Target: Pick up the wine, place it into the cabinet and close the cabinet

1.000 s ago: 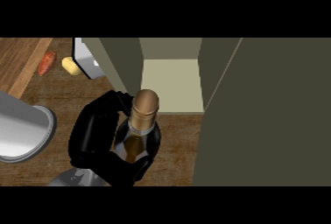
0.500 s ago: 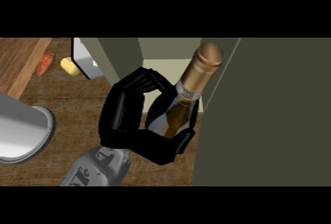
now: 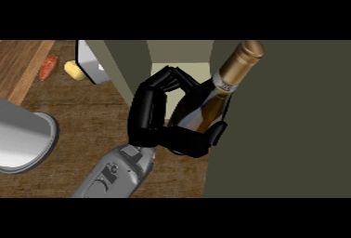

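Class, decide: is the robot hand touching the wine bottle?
Touching. The head view shows the robot hand with fingers and thumb curled round the wine bottle, no gap visible.

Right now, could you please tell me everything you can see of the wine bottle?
The wine bottle is dark glass with pale golden contents, a gold foil neck and a pale label band at the neck's base. It tilts, top toward the upper right, at the open cabinet's mouth. One black hand curls round its body, hiding the lower part; which hand, I cannot tell.
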Motion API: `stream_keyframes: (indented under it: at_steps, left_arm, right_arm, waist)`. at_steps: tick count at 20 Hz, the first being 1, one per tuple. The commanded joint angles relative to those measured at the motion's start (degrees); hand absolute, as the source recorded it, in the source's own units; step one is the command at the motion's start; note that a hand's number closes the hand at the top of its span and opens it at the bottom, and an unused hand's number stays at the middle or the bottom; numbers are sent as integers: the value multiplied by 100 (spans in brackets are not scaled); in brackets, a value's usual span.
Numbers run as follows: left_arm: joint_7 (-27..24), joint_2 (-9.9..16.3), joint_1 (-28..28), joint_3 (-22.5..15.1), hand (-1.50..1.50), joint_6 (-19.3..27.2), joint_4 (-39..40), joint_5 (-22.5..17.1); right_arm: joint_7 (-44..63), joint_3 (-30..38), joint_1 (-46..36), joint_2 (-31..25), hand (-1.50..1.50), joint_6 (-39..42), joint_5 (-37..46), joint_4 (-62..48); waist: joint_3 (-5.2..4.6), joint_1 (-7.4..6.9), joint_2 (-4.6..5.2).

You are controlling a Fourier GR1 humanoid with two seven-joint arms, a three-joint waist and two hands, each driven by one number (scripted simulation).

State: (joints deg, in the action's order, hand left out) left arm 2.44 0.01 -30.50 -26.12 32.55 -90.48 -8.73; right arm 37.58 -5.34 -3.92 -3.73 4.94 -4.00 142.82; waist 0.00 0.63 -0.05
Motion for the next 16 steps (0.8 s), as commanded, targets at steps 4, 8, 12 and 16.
stream_keyframes:
  at_steps: [4,8,12,16]
  left_arm:
    - [-770,-1,116,143,150,-77,593,-349]
    - [-953,-1,-47,38,150,130,775,-742]
    - [-1117,-1,1,194,150,103,933,-963]
    - [-1638,-1,346,-308,150,243,1260,-984]
  right_arm:
    - [114,180,299,-37,-150,122,-513,639]
    - [279,239,-33,-32,-150,2,-448,532]
    - [628,473,-148,-193,-150,7,-633,738]
    - [699,324,-236,-62,-150,-170,-396,825]
  waist:
    - [0,4,8]
    - [-1,-2,7]
    - [-2,-6,4]
    - [-3,0,-3]
